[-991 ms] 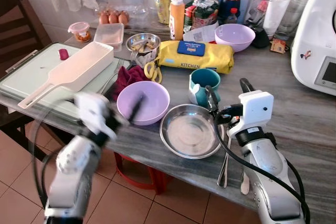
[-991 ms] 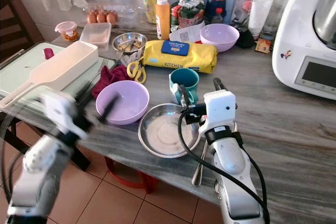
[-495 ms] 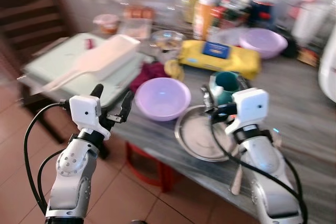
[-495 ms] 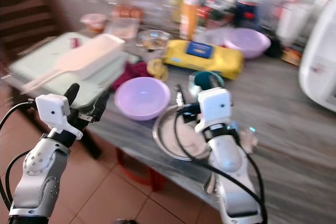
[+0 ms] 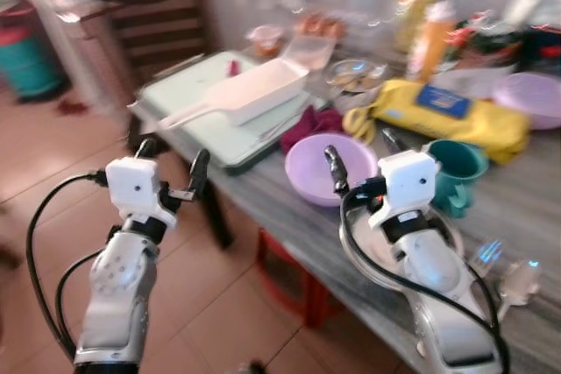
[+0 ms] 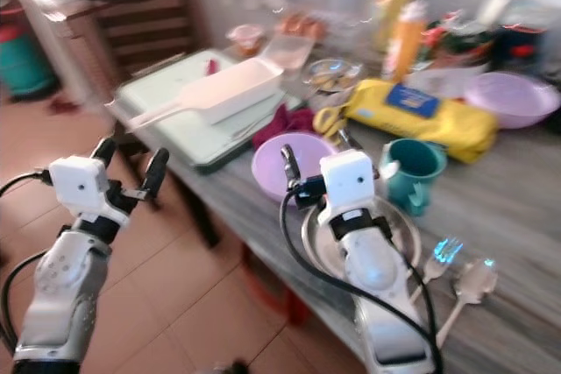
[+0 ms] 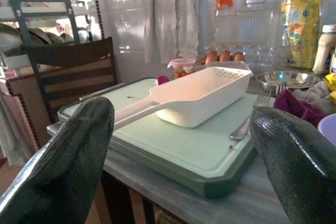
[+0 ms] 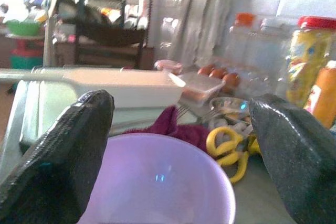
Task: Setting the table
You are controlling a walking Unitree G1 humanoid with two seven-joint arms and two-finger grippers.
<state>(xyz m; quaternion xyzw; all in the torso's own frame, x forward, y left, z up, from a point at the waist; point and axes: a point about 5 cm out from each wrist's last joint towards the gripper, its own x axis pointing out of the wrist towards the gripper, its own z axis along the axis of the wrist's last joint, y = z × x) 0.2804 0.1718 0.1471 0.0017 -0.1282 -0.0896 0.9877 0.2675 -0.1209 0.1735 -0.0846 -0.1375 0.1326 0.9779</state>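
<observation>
A lilac bowl (image 5: 326,162) stands near the front edge of the grey table (image 5: 526,216). A steel plate (image 6: 405,232) lies beside it, and a teal mug (image 5: 456,168) stands behind the plate. A fork (image 6: 441,257) and a spoon (image 6: 471,285) lie to the plate's right. My right gripper (image 5: 361,153) hovers open above the plate, just short of the bowl; in the right wrist view the lilac bowl (image 8: 157,182) sits between its fingers (image 8: 63,156). My left gripper (image 5: 173,157) is open and empty, off the table's left corner above the floor.
A green board (image 5: 215,116) carries a white scoop-shaped container (image 5: 254,92). Behind the bowl lie a maroon cloth (image 5: 307,124), yellow scissors (image 8: 231,148) and a yellow wipes pack (image 5: 447,107). A second lilac bowl (image 5: 530,94) stands far right. A dark chair (image 5: 158,32) is at the left.
The whole view has swung left and blurred, so the camera moved. My left gripper, near the lilac bowl a second ago, now hangs off the table's corner. My right arm stays over the plate.
</observation>
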